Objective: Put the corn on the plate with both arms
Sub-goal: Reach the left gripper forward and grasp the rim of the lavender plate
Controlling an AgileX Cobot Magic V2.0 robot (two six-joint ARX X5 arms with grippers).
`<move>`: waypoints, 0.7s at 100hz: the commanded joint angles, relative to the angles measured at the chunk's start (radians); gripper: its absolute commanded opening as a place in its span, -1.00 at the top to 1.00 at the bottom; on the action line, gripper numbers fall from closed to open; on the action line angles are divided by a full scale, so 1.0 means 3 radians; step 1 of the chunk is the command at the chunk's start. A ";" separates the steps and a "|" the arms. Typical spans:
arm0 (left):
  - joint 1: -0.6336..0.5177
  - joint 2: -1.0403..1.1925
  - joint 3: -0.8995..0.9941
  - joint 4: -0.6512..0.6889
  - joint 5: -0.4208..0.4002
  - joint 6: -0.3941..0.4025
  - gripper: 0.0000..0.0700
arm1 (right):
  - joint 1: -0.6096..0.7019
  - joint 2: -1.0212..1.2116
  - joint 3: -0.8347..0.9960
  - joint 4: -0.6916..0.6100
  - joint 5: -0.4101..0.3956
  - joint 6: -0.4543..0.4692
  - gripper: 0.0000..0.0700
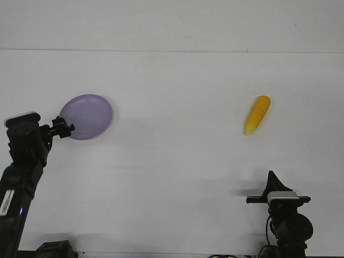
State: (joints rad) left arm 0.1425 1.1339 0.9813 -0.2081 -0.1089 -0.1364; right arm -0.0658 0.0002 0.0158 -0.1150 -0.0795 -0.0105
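Note:
The yellow corn [257, 115] lies bare on the white table at the right, its thin end pointing toward me. The lavender plate [88, 114] sits at the left. My left gripper [65, 128] is at the plate's near-left rim, with its fingertips over the edge, and looks closed on the rim. My right gripper [272, 179] is low at the front right, well short of the corn, and points away from me. It shows edge-on as a single pointed tip, so the gap between its fingers is hidden.
The white table [177, 156] stretches between plate and corn. Its far edge meets a white wall at the back. The right arm's wrist block [279, 198] sits near the table's front edge.

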 commanded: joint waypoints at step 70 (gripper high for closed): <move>0.0456 0.2525 0.1193 -0.0287 0.0664 0.0069 -0.01 | 0.0003 0.0003 -0.0010 0.0034 0.0001 0.0036 0.97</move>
State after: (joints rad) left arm 0.2771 1.8687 1.3190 -0.2985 0.0807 -0.1249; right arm -0.0658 0.0002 0.0158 -0.1150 -0.0792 -0.0105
